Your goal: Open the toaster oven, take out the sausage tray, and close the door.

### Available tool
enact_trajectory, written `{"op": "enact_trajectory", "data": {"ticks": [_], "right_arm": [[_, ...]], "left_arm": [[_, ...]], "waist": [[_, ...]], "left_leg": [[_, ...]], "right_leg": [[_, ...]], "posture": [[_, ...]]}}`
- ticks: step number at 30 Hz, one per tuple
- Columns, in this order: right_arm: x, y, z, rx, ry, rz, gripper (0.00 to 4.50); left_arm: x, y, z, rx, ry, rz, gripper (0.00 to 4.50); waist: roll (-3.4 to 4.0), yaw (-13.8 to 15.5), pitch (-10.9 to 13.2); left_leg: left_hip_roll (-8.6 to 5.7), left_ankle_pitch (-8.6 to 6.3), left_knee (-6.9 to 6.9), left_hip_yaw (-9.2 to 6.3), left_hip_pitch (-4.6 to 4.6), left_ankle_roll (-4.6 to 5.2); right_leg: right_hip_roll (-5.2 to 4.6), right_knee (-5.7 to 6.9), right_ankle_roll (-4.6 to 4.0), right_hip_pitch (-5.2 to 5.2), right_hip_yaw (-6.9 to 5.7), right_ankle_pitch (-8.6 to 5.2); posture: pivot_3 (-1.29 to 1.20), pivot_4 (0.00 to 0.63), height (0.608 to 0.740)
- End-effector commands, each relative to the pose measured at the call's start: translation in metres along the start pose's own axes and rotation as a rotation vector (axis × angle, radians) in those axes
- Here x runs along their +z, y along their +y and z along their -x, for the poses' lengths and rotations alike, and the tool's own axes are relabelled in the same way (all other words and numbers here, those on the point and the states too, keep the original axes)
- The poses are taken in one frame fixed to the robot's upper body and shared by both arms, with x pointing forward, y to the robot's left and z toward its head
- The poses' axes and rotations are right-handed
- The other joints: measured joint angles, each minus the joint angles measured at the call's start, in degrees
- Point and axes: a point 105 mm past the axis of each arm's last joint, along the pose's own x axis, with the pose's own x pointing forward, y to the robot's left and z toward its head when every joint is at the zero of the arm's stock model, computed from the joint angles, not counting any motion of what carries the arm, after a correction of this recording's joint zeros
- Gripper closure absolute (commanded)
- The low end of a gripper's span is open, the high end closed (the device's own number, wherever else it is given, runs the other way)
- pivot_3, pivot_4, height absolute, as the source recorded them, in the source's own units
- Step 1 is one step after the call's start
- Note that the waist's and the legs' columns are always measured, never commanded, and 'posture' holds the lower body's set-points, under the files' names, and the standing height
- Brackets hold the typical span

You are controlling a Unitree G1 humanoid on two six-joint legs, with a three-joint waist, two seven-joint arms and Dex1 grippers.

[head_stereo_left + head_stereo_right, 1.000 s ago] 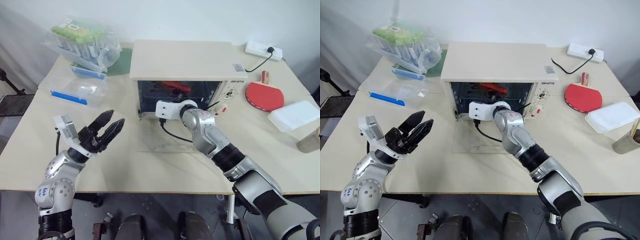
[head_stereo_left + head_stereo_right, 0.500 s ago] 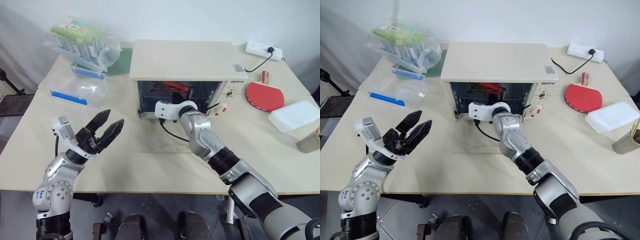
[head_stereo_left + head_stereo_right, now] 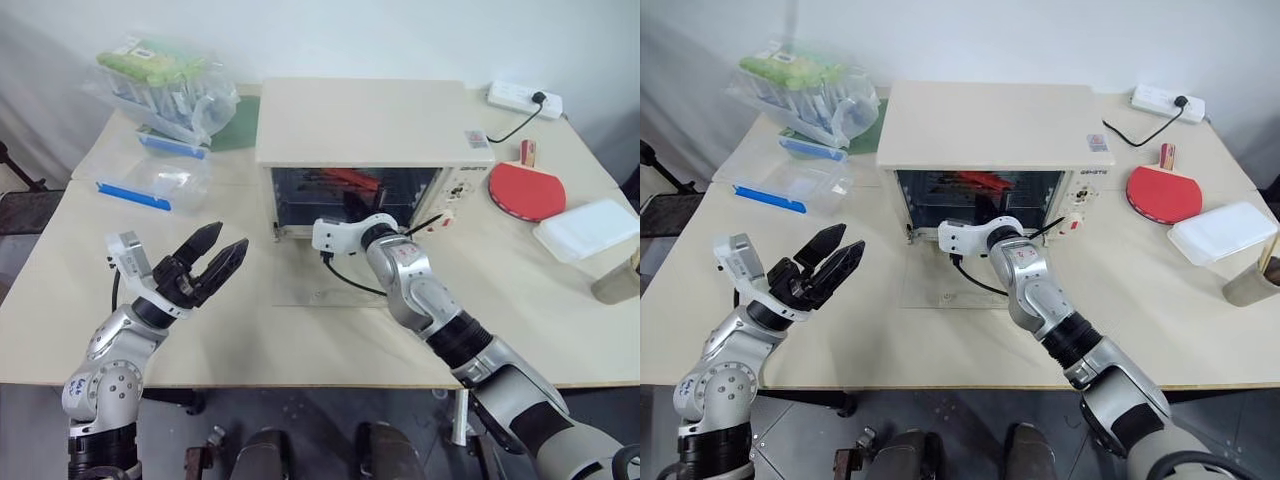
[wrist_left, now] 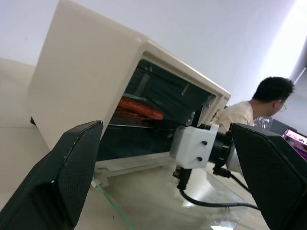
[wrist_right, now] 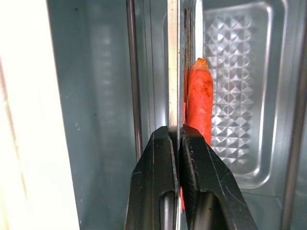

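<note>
Two black fingers of the right end effector [image 5: 178,143] are pinched tight on the thin front rim of the sausage tray [image 5: 230,91], which sits inside the toaster oven [image 3: 370,125] with the red sausage [image 5: 199,98] lying just beyond the grip. The door [image 3: 330,285] lies folded down flat on the counter [image 3: 260,330] in front of the cavity, so the opening is free. To my eye the step in hand is drawing the tray out. That thin-edge grip is narrow, so the pull wants to be slow and straight along the rack rails, keeping the tray flat; any twist could jam a corner or tip the sausage off. The left end effector [image 3: 216,258] hangs spread wide and empty above the counter, well left of the oven; it looks well placed to come under the tray's free side once enough metal clears the mouth.
</note>
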Motion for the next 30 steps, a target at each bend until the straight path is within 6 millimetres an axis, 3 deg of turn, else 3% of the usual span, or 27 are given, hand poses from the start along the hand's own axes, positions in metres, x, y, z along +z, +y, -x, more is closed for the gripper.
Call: {"op": "enact_trajectory", "data": {"ticks": [1,18,30], "right_arm": [[0.015,-0.03,0.006,-0.105,-0.066,0.017,4.47],[0.022,-0.035,0.046,-0.076,-0.131,0.007,4.47],[0.02,-0.029,0.079,-0.091,-0.199,0.055,4.47]], "left_arm": [[0.006,-0.003,-0.002,-0.022,-0.018,-0.015,0.0],[-0.006,-0.005,0.003,-0.063,0.127,0.072,0.0],[-0.026,0.0,-0.01,-0.029,0.305,0.297,0.0]], "waist": [[0.0,0.0,0.0],[0.0,0.1,0.0],[0.0,0.3,0.0]], "left_leg": [[0.01,0.01,-0.04,0.0,0.0,-0.01],[0.01,0.03,-0.3,0.03,0.02,-0.05],[0.0,0.04,-0.3,-0.01,0.03,-0.07]], "right_leg": [[0.0,0.0,0.0,-0.01,0.0,0.0],[0.05,-0.15,0.0,-0.06,0.0,0.0],[0.05,-0.15,-0.01,-0.04,-0.01,0.0]], "posture": [[0.0,0.15,0.74],[0.0,0.15,0.74],[0.0,0.15,0.74]]}}
